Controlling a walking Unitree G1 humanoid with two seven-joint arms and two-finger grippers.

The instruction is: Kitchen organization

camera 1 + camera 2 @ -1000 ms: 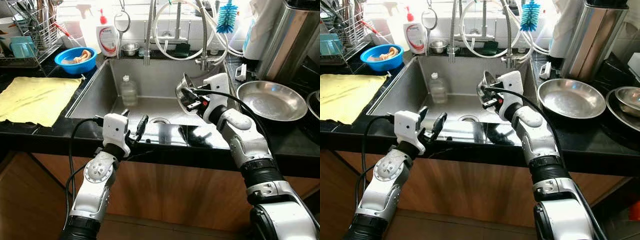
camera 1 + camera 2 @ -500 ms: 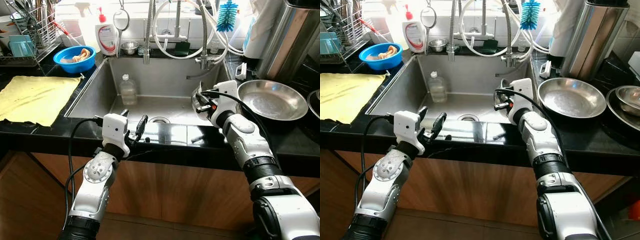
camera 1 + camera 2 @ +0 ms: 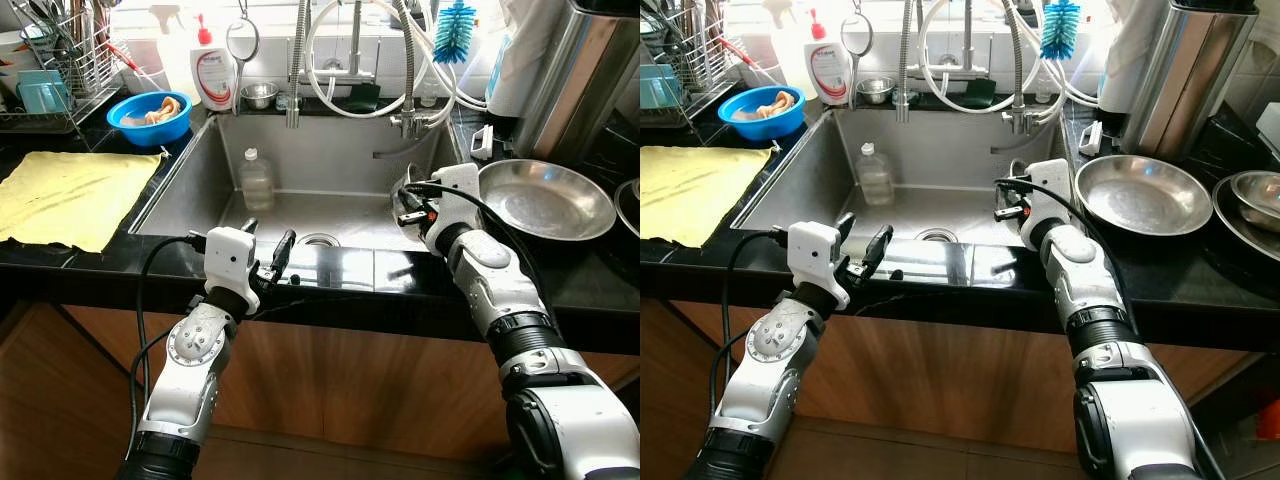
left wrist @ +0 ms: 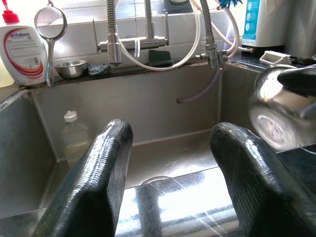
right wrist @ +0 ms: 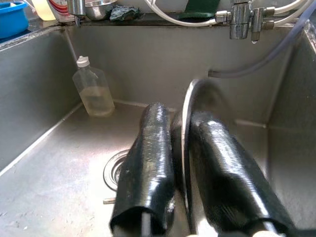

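Note:
My right gripper is shut on the rim of a small steel bowl, held on edge over the right side of the sink. In the right wrist view the bowl's thin rim runs between the two black fingers. The left wrist view shows the bowl off to one side. My left gripper stands open over the front counter edge, with nothing between its fingers. A large steel pan lies on the counter just right of the sink.
A plastic bottle stands at the sink's back, near the drain. A yellow cloth, blue bowl and dish rack are on the left. Soap bottle, another small steel bowl and faucet hoses line the back ledge.
My right gripper has carried the steel bowl rightward, from over the sink's middle to its right side near the pan. The left arm has stayed put.

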